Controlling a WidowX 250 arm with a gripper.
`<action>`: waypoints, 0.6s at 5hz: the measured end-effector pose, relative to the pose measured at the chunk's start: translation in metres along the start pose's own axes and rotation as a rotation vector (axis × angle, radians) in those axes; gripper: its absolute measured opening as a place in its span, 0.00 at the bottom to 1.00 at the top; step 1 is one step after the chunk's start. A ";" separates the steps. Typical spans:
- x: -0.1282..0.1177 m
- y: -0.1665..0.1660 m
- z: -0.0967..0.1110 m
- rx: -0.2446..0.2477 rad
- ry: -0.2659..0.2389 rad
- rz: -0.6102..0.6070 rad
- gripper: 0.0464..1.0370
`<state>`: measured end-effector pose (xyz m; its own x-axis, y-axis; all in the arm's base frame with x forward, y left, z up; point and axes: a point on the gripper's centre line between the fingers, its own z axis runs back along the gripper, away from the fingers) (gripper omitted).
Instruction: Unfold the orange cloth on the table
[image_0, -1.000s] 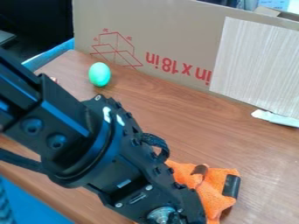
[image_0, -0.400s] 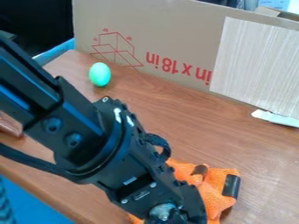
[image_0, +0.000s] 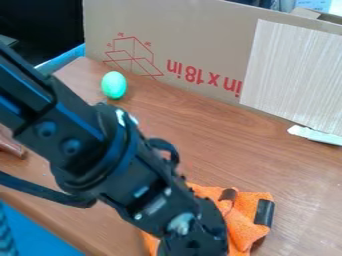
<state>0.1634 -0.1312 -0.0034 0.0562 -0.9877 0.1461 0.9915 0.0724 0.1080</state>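
Observation:
The black gripper (image_0: 194, 240) hangs at the bottom centre of the camera view, over the left part of an orange cloth (image_0: 244, 220). Its fingertips are hidden, and part of the cloth is behind it. The cloth lies crumpled on the brown table (image_0: 280, 165), with a dark piece at its right edge and a small brown one on its top. A mint-green egg (image_0: 113, 85) stands at the upper left of the table, well away from the gripper.
A cardboard panel (image_0: 194, 30) with red print walls off the table's back, with a pale wood-grain sheet (image_0: 294, 75) on its right. A white strip (image_0: 315, 135) lies at the right. At the left edge is a reddish-brown object (image_0: 9, 146).
The arm first shifted slightly right and down, then back left, with its gripper tilting. More of the orange cloth's left side shows now. The egg has stayed in place.

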 end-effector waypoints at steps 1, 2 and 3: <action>-0.001 0.012 0.018 -0.062 -0.073 0.054 0.03; -0.003 0.031 0.045 -0.095 -0.164 0.125 0.02; -0.006 0.040 0.061 -0.123 -0.213 0.166 0.02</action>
<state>0.1953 -0.1135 0.0601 0.2054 -0.9115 0.3563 0.9784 0.2001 -0.0523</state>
